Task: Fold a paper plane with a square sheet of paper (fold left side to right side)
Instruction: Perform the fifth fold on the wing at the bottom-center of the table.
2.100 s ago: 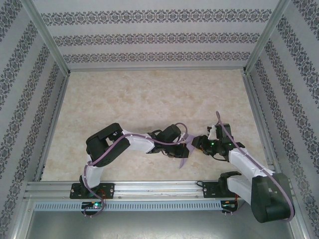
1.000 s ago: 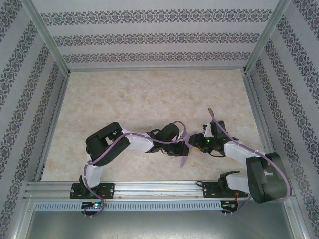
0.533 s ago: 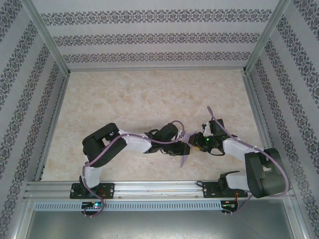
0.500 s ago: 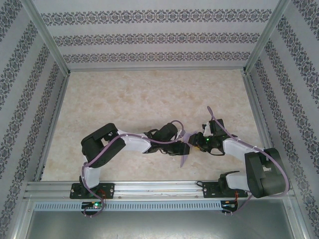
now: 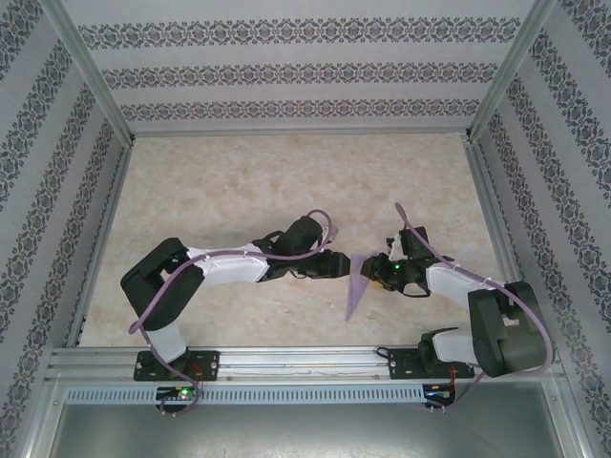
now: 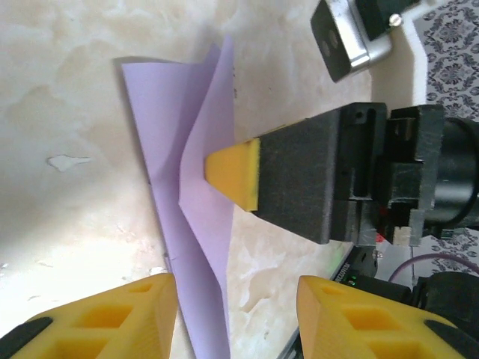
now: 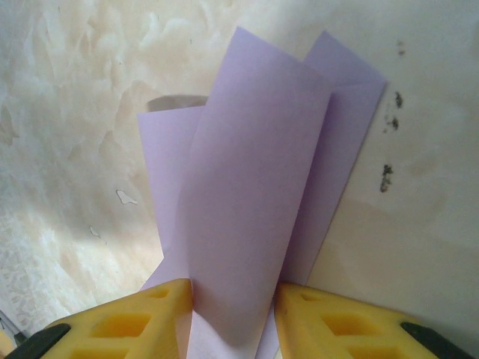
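The paper plane (image 5: 357, 292) is a slim lavender dart lying on the table between the two arms, point toward the near edge. My right gripper (image 5: 371, 270) is at its right side. In the right wrist view its yellow fingers (image 7: 123, 318) stand apart on the paper plane (image 7: 254, 187), so my right gripper (image 7: 233, 323) is part open, pressing the paper down. My left gripper (image 5: 340, 265) stands just left of the paper, open. In the left wrist view my left gripper (image 6: 237, 329) has wide-apart jaws, with the paper plane (image 6: 183, 149) lying beyond them, untouched.
The marble-patterned table top (image 5: 267, 181) stretches away behind the arms. An aluminium rail (image 5: 286, 359) runs along the near edge. Patterned walls (image 5: 305, 72) and metal posts close in the back and both sides.
My left gripper has opened, let go of the paper and drawn back to the left, its arm rising higher. More of the paper now shows. The right gripper stays on the paper.
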{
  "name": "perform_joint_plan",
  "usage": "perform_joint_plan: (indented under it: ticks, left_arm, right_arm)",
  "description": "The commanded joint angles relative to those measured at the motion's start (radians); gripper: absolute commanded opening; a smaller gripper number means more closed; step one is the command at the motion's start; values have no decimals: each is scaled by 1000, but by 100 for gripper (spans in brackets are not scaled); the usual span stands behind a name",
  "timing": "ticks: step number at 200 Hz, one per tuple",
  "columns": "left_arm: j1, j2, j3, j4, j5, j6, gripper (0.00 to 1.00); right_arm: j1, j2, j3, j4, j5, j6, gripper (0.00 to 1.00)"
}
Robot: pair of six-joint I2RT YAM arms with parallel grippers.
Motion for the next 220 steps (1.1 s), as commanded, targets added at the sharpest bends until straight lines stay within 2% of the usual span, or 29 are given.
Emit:
perform_joint_plan:
  ticks: [1,141,220]
  left_arm:
    - [13,-8,5,-52,8,40,46]
    - [-14,198,95,96,145,-43,40]
    - [-22,247,113,121,132,-59,24]
  right_arm:
    - [29,47,-21,30,51,-32,39]
    - [31,49,-14,11,60,-38,39]
    - [38,63,-4,3,65,-41,38]
